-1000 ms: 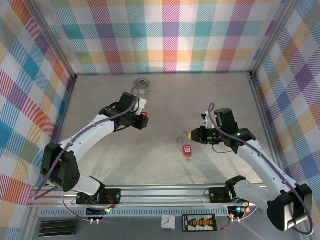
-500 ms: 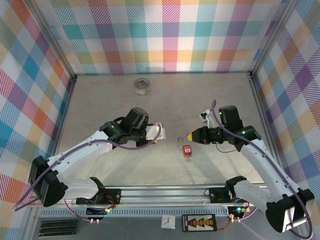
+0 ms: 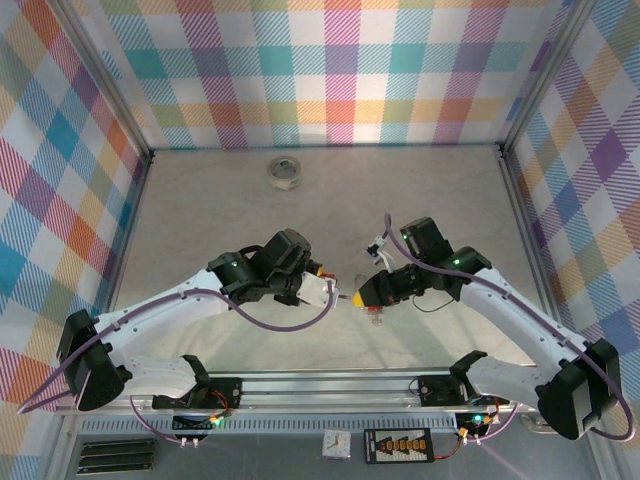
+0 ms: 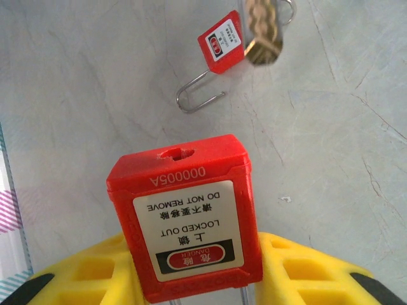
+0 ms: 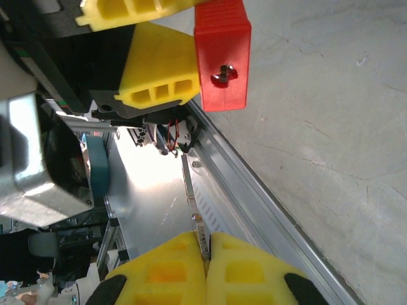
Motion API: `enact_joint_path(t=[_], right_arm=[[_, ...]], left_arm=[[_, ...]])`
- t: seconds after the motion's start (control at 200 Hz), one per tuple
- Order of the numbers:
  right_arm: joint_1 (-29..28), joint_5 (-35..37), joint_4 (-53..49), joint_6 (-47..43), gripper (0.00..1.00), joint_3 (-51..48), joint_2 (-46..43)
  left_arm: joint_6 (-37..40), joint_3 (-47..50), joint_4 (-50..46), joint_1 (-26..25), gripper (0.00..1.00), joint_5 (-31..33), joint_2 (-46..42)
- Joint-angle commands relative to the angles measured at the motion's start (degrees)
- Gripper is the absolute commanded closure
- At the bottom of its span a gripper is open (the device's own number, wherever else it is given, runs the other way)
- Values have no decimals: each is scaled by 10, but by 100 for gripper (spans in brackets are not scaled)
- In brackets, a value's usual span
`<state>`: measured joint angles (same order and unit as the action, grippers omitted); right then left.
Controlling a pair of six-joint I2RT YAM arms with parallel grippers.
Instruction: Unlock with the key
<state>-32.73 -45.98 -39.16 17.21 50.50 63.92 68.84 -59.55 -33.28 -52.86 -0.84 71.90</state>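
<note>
Left wrist view shows our left gripper [image 4: 191, 283] with its yellow fingers part-open around the red plastic lockout padlock [image 4: 184, 216], clamped on the body. The padlock is raised over the middle of the grey tabletop [image 4: 95, 76], toward its near edge. We judge it is held so that the keyhole [image 5: 222, 73] faces the other arm.

Our right gripper [image 5: 206, 254] is pinched fully together on the thin metal key [image 5: 194, 203], blade aimed at that keyhole but well short of it.

A second red padlock with a steel shackle [image 4: 220, 46] lies flat on the tabletop beyond.

Upside down on the held padlock we read "DANGER", "LOCKED OUT", "DO NOT REMOVE", Chinese characters, and an embossed serial of zeros, a 5 and an A.
</note>
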Motion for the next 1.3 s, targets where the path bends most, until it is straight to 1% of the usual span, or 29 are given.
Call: enact_joint_path(t=[0.0,0.48,0.93,1.295], right_arm=[[-6,-12,4,-10,100,15,5],[-1,32,16,8,100,24,34],[5,21,38,20,100,19,44],[5,17,52,15,100,6,52]], left_arm=[[21,-2,-2,-9,99,1,-6],[20,-4,0,-29,100,-1,8],[6,-10,7,-40,100,-1,23],[-23,-14,19,-40,100,-28,17]])
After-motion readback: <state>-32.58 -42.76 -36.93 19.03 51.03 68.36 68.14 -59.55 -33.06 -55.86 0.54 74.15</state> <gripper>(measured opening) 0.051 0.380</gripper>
